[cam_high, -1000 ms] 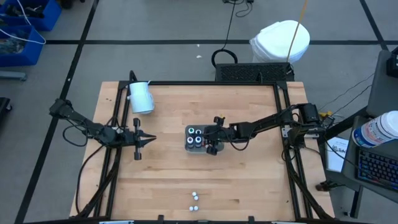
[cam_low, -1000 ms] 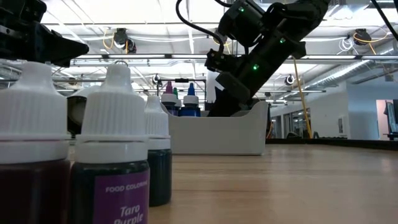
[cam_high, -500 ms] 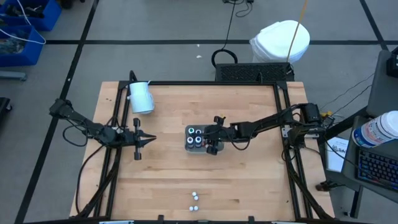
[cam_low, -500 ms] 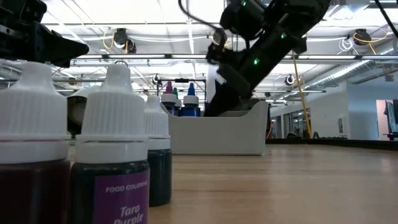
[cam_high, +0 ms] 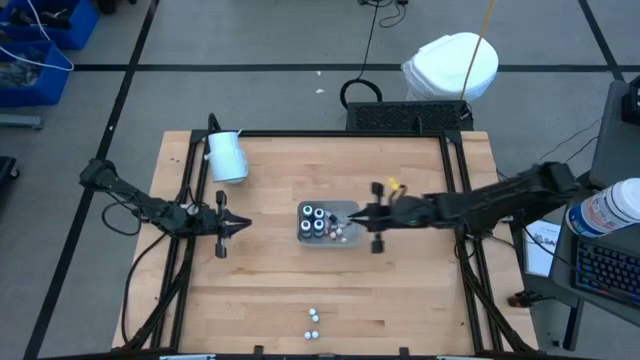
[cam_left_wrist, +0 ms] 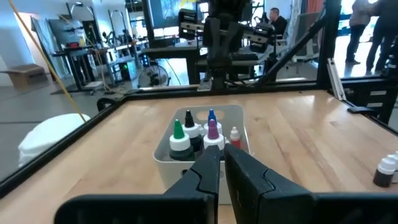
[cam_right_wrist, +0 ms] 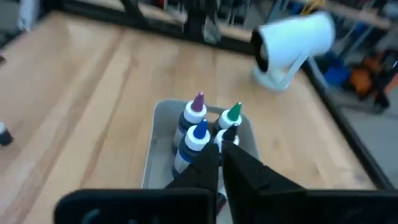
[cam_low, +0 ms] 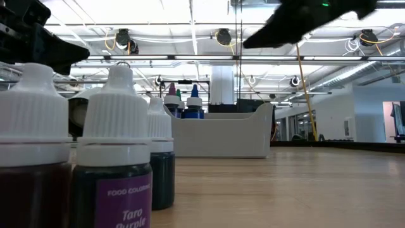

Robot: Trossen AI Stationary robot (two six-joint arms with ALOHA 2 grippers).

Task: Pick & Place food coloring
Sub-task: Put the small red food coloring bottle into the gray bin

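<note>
A pale grey tray point(cam_high: 340, 207) sits mid-table. Several dark food coloring bottles point(cam_high: 318, 222) stand in its left part, their coloured tips point(cam_left_wrist: 196, 127) up, and a tiny white-capped red one point(cam_high: 341, 233) stands beside them. My right gripper point(cam_high: 351, 217) hangs shut and bare above the tray's right edge, high up in the low view point(cam_low: 248, 44). My left gripper point(cam_high: 245, 226) waits shut, left of the tray, pointing at it. Four more white-capped bottles point(cam_high: 313, 323) stand upright on the wood near the table's near edge.
A large white cylinder point(cam_high: 227, 155) lies on its side at the far left of the table. A black frame rail point(cam_high: 340, 132) runs along the table's edges. Bare wood lies between the tray and the four near bottles point(cam_low: 114, 145).
My right gripper has risen out of the tray and drawn back toward the table's right edge, most of it in the last half second. Its wrist has rolled a little. The bottles in the tray stay upright. My left gripper has kept its place.
</note>
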